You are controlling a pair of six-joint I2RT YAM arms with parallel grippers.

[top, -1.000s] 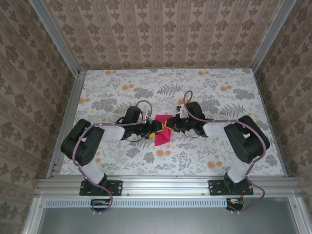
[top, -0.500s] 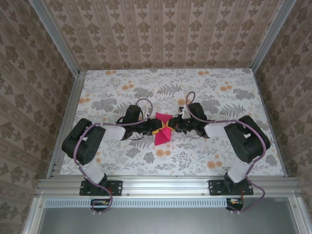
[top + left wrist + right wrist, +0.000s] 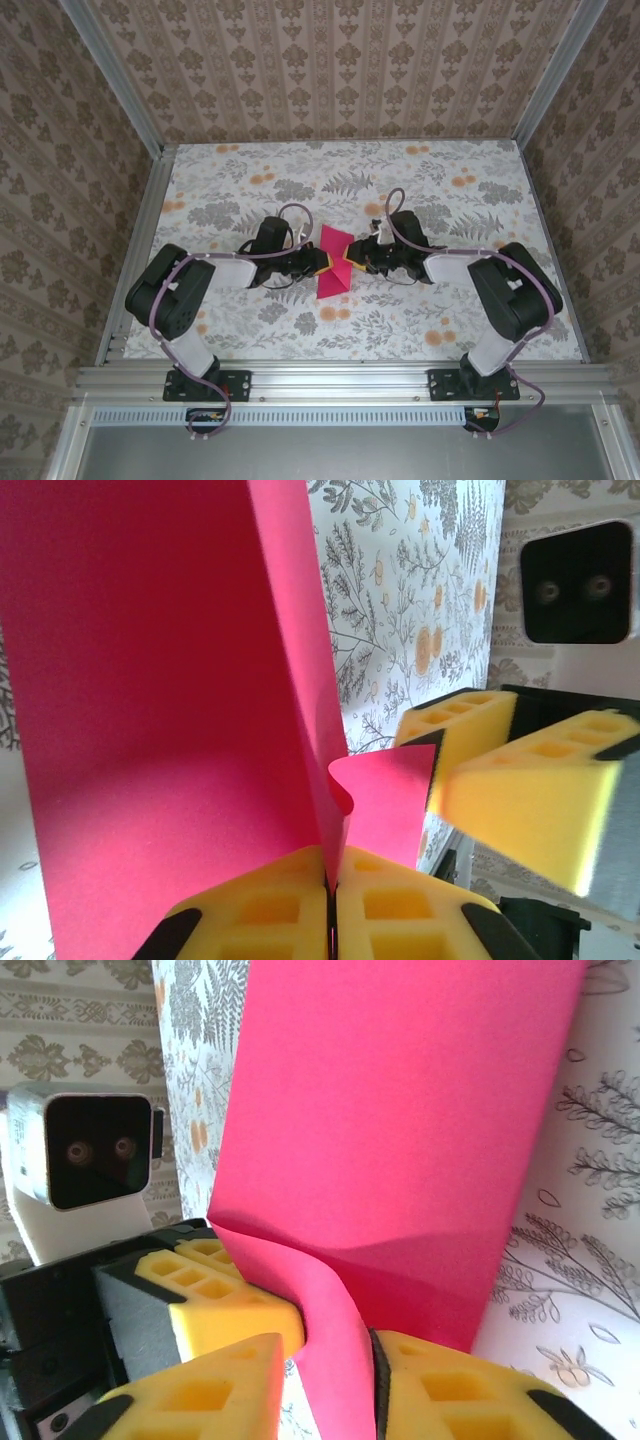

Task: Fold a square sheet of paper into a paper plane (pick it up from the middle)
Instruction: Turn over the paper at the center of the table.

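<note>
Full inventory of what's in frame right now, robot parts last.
square sheet of paper: 1, magenta-pink, mid-table, bent, held by the left tool
table: 1, white cover with grey leaf and orange flower print, under everything
walls: 3, beige patterned wallpaper, around the table
frame: aluminium rails, near edge and corners
left arm: 1, black and white, base at near edge
right arm: 1, black and white, base at near edge
left tool: yellow pads, shut on the paper
right tool: yellow pads, paper between them, open

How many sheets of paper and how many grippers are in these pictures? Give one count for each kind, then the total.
Magenta-pink paper sheet: 1
Grippers: 2 (left gripper, right gripper)
Total: 3
</note>
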